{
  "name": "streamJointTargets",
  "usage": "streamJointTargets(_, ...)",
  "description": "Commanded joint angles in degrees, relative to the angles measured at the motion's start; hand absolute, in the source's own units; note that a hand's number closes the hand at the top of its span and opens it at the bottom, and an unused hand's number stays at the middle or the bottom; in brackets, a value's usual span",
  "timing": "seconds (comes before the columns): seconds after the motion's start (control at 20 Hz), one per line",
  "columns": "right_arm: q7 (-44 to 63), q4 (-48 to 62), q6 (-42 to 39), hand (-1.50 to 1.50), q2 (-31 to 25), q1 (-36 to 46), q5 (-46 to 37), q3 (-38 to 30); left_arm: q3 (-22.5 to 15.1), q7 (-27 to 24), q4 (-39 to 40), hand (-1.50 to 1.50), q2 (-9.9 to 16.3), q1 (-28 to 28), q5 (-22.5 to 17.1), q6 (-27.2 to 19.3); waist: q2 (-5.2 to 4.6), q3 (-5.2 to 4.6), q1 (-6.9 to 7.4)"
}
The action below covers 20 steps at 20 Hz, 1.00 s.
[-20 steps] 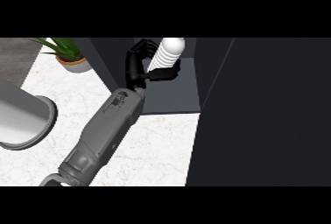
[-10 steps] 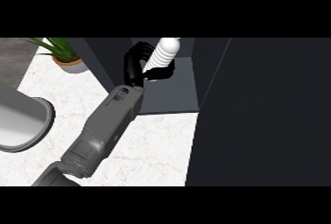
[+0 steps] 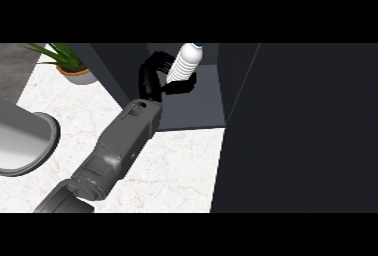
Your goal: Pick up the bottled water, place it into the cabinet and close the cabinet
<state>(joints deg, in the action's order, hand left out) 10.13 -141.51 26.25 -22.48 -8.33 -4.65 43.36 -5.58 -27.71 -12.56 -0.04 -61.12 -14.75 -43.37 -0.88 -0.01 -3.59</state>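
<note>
Bottle: one bottle (image 3: 183,62), white with a blue cap, upright with a slight lean, inside the open cabinet (image 3: 188,107).
Hold: the fingers (image 3: 159,61) of the left hand (image 3: 153,80) curl round the bottle's lower half, thumb at the near side; clamped on it. The low grip leaves the neck and cap free.
Why upright: held this way, the bottle's base can meet the cabinet floor and stand on its own once let go.
Base contact: the hand hides the bottle's foot, so I cannot tell whether it already rests on the cabinet floor or hangs just above it.
Arm: one grey forearm (image 3: 118,145) comes in from the lower left and slants up over the table (image 3: 170,170) into the cabinet mouth; the reach suits a spot well inside, clear of the door's swing.
Door: one dark door (image 3: 303,130) fills the right side, open; it is not yet closed.
Right hand: none in view.
Plant: one potted plant (image 3: 68,62) at the table's far left corner, well apart from the bottle.
Grey round thing: one (image 3: 22,145), at the left edge, cut off; what it is I cannot tell.
Step judged: placing is nearly done; release, withdrawal and closing remain.
</note>
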Motion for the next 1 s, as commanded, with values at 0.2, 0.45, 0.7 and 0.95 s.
streamJointTargets(0.2, -0.4, -4.2, 0.3, -1.50, -1.3, -3.3, -2.7, 3.2, -1.3, -0.2, 7.6, -1.50, 2.0, 0.2, 3.4, -0.8, -0.13, -0.06, -0.59)
streamJointTargets(0.45, -0.9, -2.1, -0.6, -1.50, -0.9, -0.7, 0.0, 0.0, -1.6, 0.8, 9.0, -1.50, 0.0, -1.2, 4.3, -7.2, -0.49, -0.06, -0.47)
streamJointTargets(0.7, -1.3, -4.6, -0.3, -1.50, -2.0, -2.4, 0.5, -0.2, -0.5, -1.0, 8.1, -1.50, 1.2, -0.2, 3.9, -5.6, -0.36, -0.05, -0.36)
streamJointTargets(0.95, -0.3, -3.3, -1.1, -1.50, -2.1, -0.7, 0.6, 0.5, 1.1, -3.5, 5.8, -1.50, 1.7, -0.7, 2.7, 1.1, -0.55, -0.12, -0.37)
